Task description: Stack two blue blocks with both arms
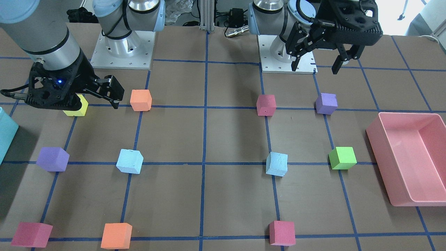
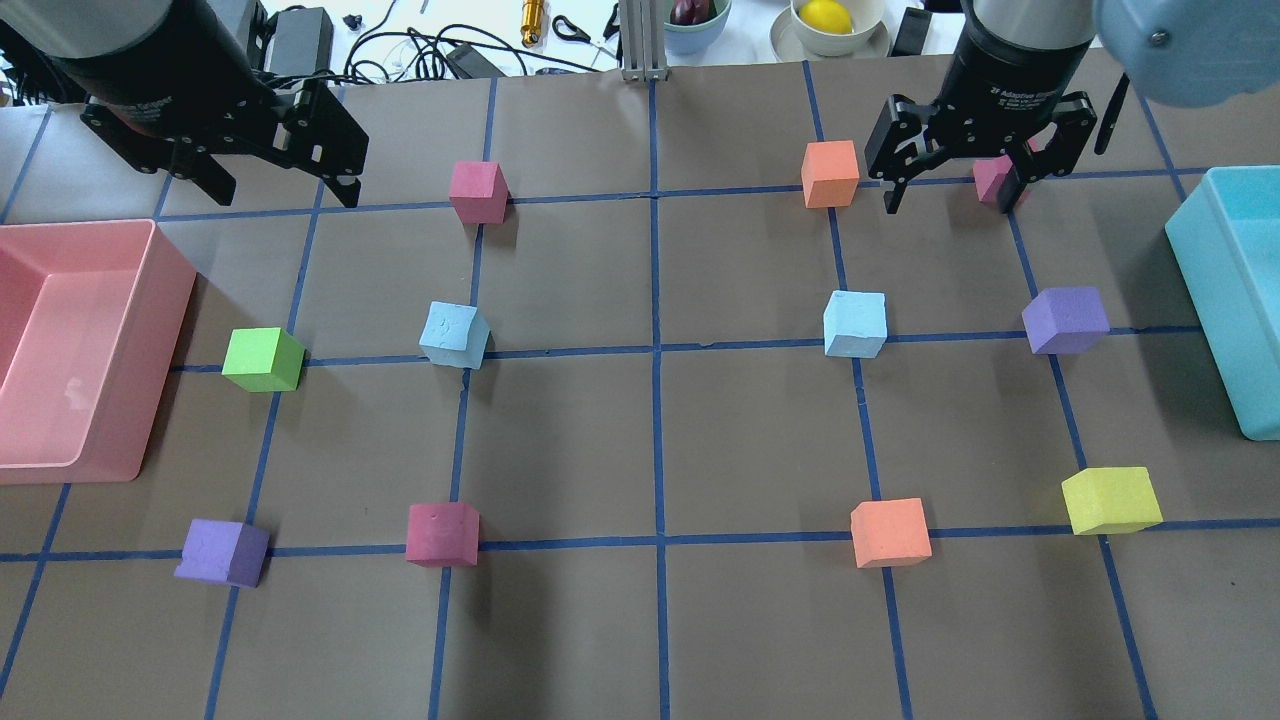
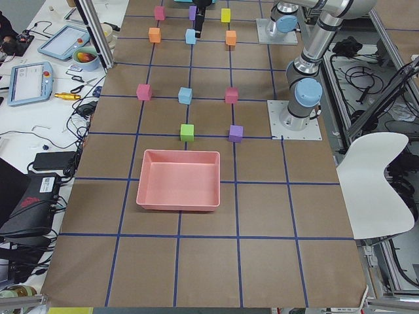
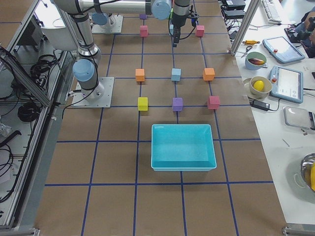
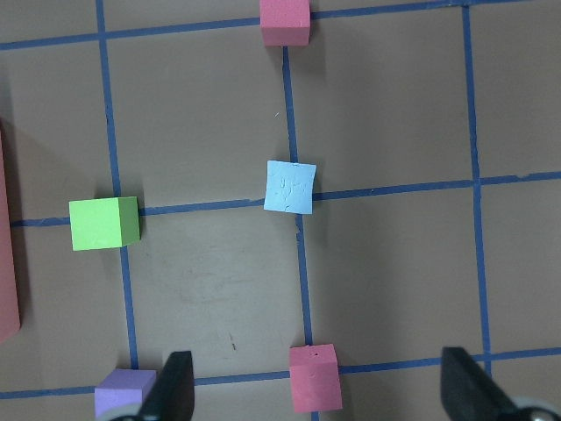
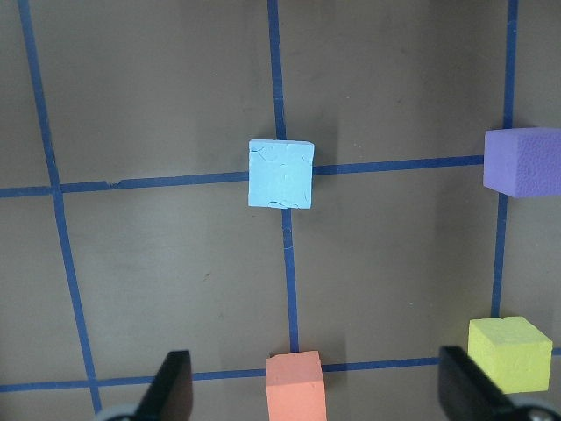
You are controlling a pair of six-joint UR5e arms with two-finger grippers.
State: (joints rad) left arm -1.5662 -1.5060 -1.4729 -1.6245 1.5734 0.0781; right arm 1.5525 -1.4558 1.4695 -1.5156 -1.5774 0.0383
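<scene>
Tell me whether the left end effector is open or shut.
Open. The left end effector has its fingers spread wide apart, with nothing held between them.

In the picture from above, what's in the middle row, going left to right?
First the pink bin, green block, blue block, second blue block, purple block, teal bin.

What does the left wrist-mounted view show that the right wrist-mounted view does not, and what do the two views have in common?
Only the left wrist view: a green cube, two red cubes and the pink bin's edge. Only the right wrist view: an orange cube and a yellow cube. Both share a pattern, not the same things: a blue block on a tape crossing, a purple cube, and open fingertips at the bottom edge.
</scene>
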